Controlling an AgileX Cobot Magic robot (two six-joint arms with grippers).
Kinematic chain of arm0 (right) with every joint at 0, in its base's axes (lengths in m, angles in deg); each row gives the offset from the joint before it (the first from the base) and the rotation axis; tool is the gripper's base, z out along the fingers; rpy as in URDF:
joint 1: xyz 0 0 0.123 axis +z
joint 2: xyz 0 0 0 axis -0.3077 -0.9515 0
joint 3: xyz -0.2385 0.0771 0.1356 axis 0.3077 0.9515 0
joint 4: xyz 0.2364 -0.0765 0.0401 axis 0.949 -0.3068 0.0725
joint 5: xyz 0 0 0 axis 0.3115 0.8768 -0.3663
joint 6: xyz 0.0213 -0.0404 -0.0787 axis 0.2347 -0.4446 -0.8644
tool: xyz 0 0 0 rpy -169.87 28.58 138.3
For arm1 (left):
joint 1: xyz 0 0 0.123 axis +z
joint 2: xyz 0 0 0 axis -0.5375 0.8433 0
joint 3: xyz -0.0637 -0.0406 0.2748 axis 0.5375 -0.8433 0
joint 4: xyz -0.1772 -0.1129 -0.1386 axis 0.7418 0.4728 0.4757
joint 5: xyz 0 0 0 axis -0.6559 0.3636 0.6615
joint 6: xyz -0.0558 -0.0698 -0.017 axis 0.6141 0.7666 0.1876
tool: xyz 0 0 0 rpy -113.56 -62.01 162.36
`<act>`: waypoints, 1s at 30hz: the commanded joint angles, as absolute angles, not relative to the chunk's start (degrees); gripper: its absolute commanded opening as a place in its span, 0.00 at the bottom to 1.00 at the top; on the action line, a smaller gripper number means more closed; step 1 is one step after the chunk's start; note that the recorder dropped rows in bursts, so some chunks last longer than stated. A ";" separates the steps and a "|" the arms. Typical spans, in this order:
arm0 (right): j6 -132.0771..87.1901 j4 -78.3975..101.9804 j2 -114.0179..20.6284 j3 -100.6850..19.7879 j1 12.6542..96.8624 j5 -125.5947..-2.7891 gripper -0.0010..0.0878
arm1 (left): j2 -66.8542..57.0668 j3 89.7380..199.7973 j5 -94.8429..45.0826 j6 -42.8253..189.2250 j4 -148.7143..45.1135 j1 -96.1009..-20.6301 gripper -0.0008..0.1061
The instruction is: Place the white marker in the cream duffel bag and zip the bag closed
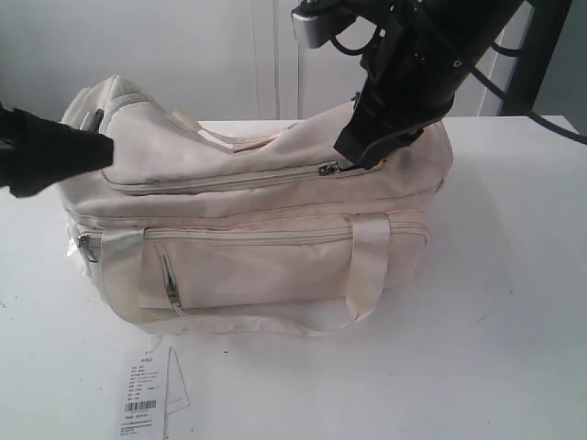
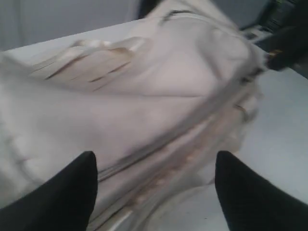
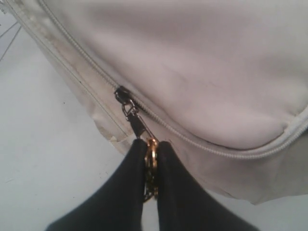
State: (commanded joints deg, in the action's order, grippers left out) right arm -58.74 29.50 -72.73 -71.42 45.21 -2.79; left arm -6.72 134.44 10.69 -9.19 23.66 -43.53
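We see the soft cream fabric duffel bag (image 1: 266, 229) lying on the white tabletop (image 1: 514, 321). At the bag's two o'clock, the right end effector (image 3: 151, 144) pinches the metal zipper pull (image 3: 138, 124), its fingers narrow. At nine o'clock, the left end effector (image 2: 154, 159) stands wide open at the bag's end.

cream duffel bag (image 2: 159, 96), left end effector (image 2: 155, 156) fingers apart

The white paper tag (image 1: 147, 396) carries a barcode and small print, apparently too tiny to read.
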 joint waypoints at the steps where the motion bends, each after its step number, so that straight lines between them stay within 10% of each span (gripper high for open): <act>1: -59.11 29.50 -72.73 -71.42 45.21 -2.79 0.01 | -6.72 134.44 10.58 -12.59 24.72 -45.38 0.67; 30: -59.11 29.50 -72.73 -71.42 45.21 -2.79 0.01 | 5.77 156.39 16.47 11.04 -8.69 -54.87 0.62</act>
